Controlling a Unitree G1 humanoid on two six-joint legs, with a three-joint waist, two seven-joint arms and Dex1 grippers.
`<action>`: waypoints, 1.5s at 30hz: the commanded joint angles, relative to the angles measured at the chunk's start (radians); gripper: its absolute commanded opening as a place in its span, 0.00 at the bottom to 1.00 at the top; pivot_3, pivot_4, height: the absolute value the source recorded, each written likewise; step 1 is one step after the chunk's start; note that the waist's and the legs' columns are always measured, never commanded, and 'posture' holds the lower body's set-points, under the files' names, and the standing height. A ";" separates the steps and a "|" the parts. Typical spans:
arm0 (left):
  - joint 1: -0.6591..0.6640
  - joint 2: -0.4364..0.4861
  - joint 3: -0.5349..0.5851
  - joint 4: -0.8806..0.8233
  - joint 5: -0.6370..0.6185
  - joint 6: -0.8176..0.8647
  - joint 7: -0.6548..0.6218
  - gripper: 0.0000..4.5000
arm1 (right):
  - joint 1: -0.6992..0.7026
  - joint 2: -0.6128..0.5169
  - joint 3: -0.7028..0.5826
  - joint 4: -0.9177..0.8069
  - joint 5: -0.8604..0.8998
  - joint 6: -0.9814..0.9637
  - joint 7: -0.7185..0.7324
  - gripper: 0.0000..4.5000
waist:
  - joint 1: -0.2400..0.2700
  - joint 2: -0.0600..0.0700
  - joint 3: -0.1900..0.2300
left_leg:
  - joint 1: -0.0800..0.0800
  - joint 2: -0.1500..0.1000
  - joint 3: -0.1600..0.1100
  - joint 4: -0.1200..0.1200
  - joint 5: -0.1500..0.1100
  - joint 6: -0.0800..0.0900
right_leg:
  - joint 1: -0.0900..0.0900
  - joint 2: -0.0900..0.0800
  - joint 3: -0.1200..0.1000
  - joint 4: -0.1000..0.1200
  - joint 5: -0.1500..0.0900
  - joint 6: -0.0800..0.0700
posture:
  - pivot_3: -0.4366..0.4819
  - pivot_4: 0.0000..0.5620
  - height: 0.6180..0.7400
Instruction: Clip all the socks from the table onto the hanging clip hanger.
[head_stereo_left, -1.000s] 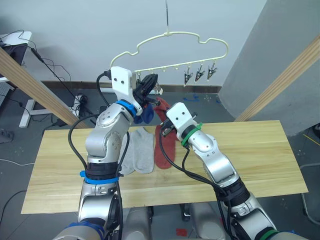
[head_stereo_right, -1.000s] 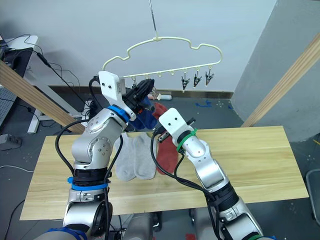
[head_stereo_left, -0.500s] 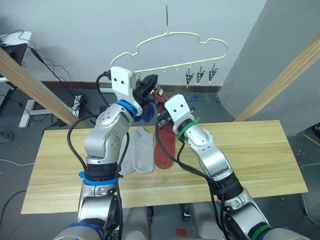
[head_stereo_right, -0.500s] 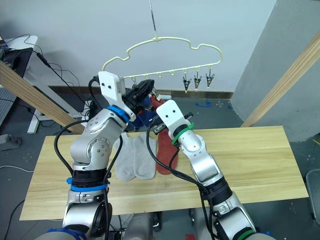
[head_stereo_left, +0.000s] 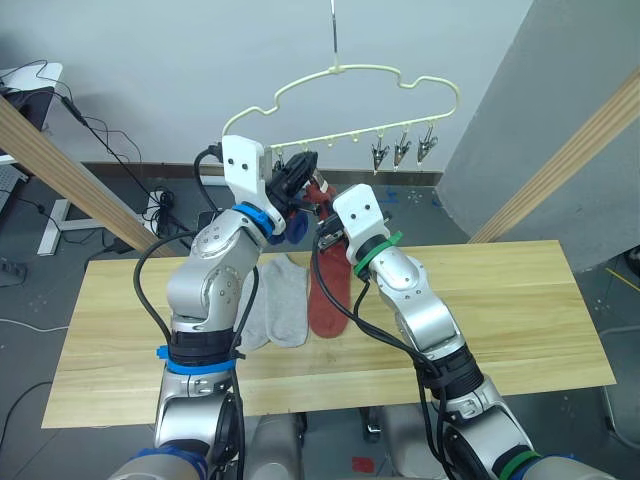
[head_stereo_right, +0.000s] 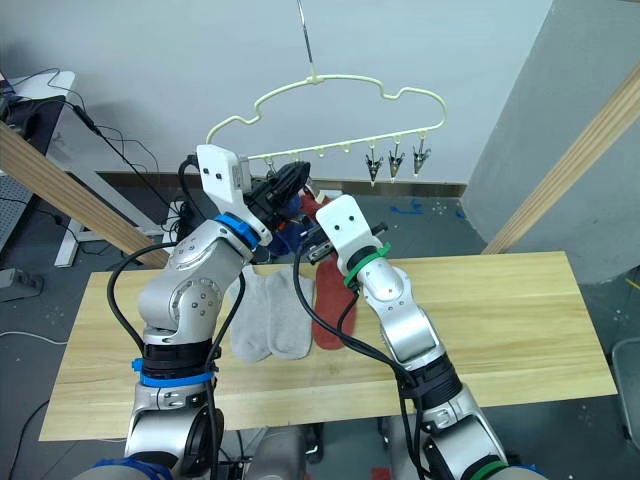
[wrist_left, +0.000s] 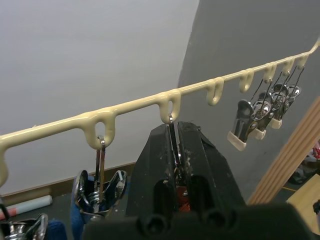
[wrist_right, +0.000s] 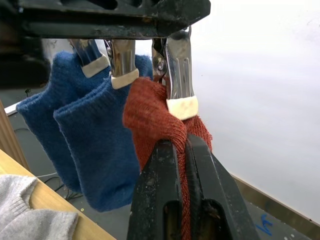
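Head stereo pair looks fwd and down over both arms at the long light plank table (head_stereo_left: 520, 300). L wrist cam sits close under the cream-yellow wire clip hanger (wrist_left: 172, 95); R wrist cam close on the rust red knit sock (wrist_right: 150, 107). Both share hanger's clip row.

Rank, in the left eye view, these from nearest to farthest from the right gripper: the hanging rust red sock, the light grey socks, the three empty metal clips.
1. Hanging rust red sock: in the right gripper.
2. Light grey socks: on the table, below-left.
3. Three empty metal clips: hanger's right end.
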 joint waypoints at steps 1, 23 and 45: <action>0.015 0.017 0.004 -0.031 0.002 0.005 0.002 0.24 | -0.020 0.015 -0.006 -0.018 0.015 -0.028 0.003 0.00 | 0.000 0.000 0.000 | 0.000 0.000 0.000 0.000 0.000 0.000 | 0.000 0.000 0.000 0.000 0.000 0.000 | 0.34 0.58 1.00; 0.186 0.251 -0.058 -0.150 0.035 -0.130 -0.282 0.47 | 0.104 -0.160 -0.047 -0.342 0.038 0.204 0.131 0.54 | 0.001 0.000 0.000 | -0.001 0.000 0.000 0.000 0.000 0.000 | -0.001 0.000 0.000 -0.001 0.000 0.000 | 0.33 0.58 1.00; 0.112 0.239 -0.076 -0.165 0.006 -0.162 -0.329 0.47 | -0.167 -0.129 -0.243 -0.218 0.170 0.375 0.072 0.54 | -0.003 0.000 0.000 | -0.001 0.000 0.000 0.000 0.000 0.001 | -0.001 0.000 0.000 -0.001 0.001 -0.002 | 0.32 0.58 1.00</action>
